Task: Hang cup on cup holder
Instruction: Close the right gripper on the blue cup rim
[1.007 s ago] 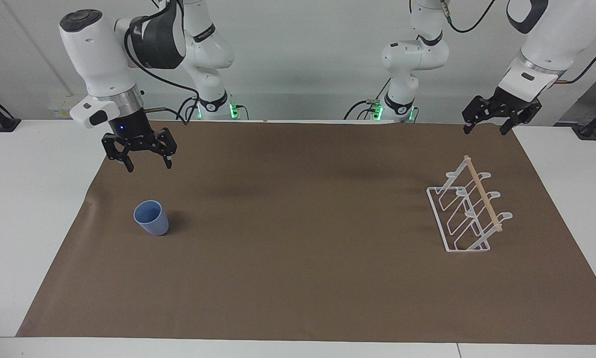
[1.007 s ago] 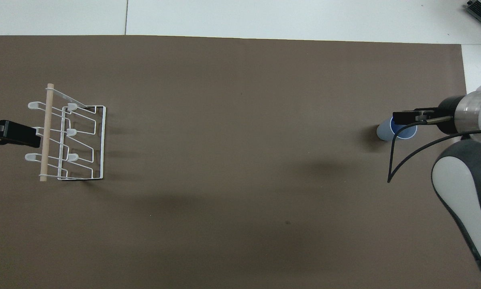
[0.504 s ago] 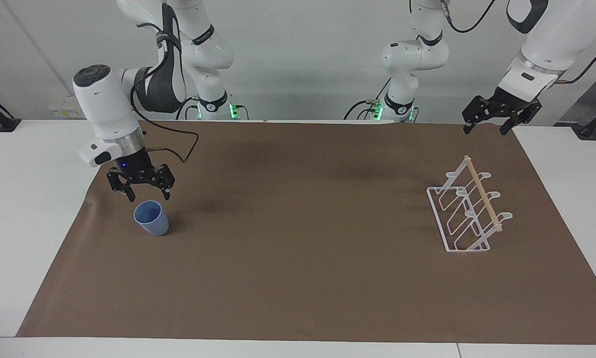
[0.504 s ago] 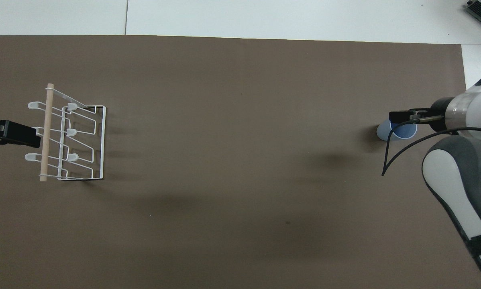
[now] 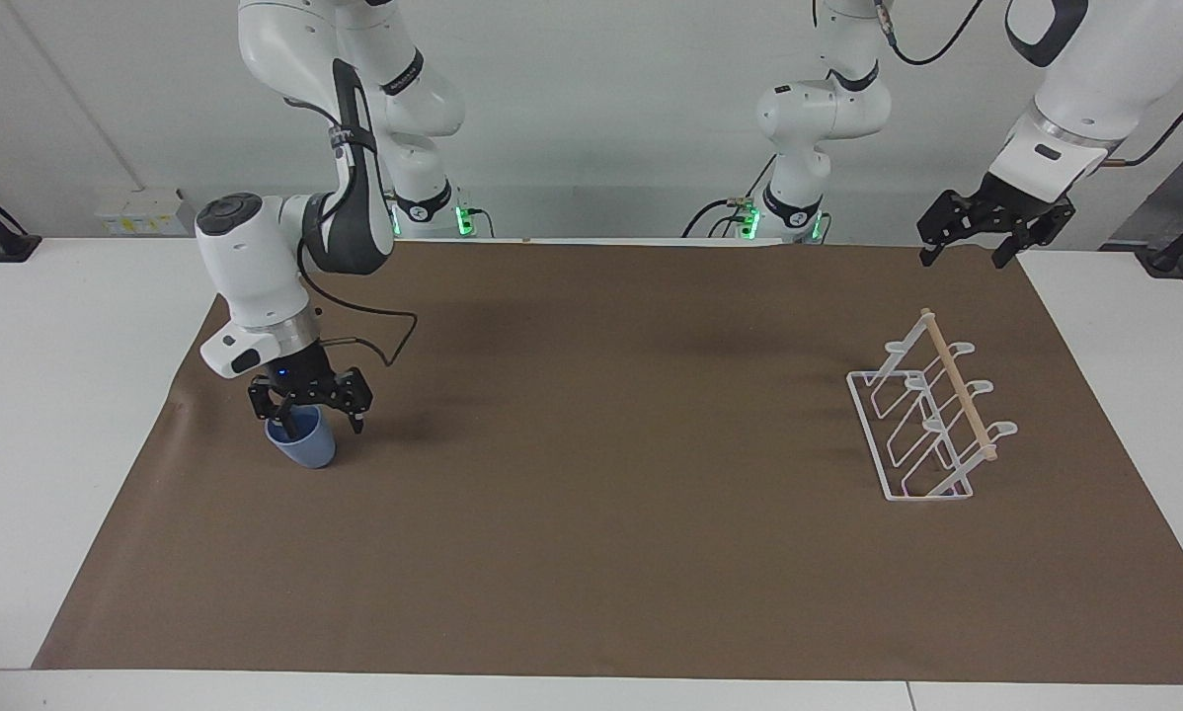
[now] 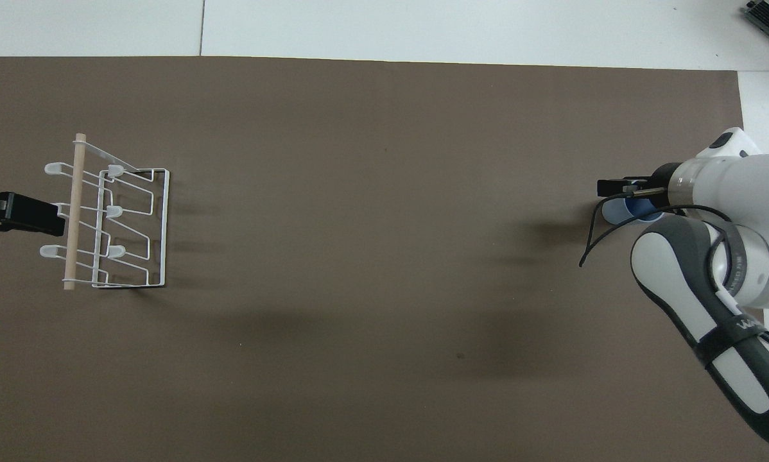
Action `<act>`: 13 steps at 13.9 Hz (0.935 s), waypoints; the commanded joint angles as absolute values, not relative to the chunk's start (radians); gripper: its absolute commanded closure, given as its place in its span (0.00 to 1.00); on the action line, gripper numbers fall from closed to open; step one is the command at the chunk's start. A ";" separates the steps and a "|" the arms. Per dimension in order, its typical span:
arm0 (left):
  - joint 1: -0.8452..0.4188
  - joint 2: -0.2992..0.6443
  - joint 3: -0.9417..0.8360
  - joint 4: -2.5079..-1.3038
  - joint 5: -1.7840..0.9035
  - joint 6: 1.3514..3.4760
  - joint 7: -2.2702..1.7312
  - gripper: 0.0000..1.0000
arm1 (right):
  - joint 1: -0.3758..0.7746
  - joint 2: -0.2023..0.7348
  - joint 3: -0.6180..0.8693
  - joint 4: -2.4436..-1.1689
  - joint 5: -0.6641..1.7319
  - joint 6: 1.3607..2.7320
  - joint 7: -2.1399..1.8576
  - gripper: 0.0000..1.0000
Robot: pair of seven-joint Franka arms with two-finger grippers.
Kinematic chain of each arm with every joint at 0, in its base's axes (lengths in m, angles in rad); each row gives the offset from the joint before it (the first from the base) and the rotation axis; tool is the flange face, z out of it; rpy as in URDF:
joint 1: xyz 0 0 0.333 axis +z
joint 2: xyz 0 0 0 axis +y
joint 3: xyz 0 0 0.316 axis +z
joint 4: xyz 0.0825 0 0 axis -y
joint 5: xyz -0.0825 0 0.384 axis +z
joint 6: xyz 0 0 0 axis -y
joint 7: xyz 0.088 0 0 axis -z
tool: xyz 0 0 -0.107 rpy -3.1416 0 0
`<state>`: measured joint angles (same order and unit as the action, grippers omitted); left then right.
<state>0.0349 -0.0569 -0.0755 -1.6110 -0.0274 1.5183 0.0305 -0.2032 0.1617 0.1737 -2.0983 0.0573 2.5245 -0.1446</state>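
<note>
Since a second ago the right gripper (image 5: 317,422) has been lowered onto the cup (image 5: 303,446); fingers are spread astride its rim, one inside. Grasp step in hand: closing is called for next, then carry to the cup holder (image 5: 932,420), well apart under the waiting, spread left gripper (image 5: 969,251).

Right gripper (image 5: 308,413) down at light-blue cup (image 5: 303,444), fingers spread, one inside the rim. Left gripper (image 5: 977,240) waiting open, raised above the brown mat (image 5: 591,553) near white wire cup holder (image 5: 932,415).
</note>
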 commanded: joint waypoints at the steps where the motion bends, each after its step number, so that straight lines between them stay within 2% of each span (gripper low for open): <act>1: 0.034 -0.069 -0.072 -1.621 -0.011 1.508 0.035 0.00 | -0.213 0.140 0.175 -2.166 0.080 2.559 -0.164 0.00; 8: 0.032 -0.069 -0.072 -1.621 -0.011 1.508 0.035 0.00 | -0.245 0.146 0.173 -2.174 0.067 2.559 -0.176 0.00; 9: 0.034 -0.069 -0.072 -1.621 -0.011 1.508 0.035 0.00 | -0.245 0.146 0.173 -2.174 0.067 2.559 -0.178 0.04; 13: 0.034 -0.069 -0.072 -1.621 -0.011 1.508 0.035 0.00 | -0.245 0.147 0.173 -2.166 0.066 2.554 -0.179 0.48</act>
<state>0.0349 -0.0569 -0.0755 -1.6110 -0.0274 1.5183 0.0305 -0.2304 0.1593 0.1650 -2.1502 0.0572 2.5358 -0.1461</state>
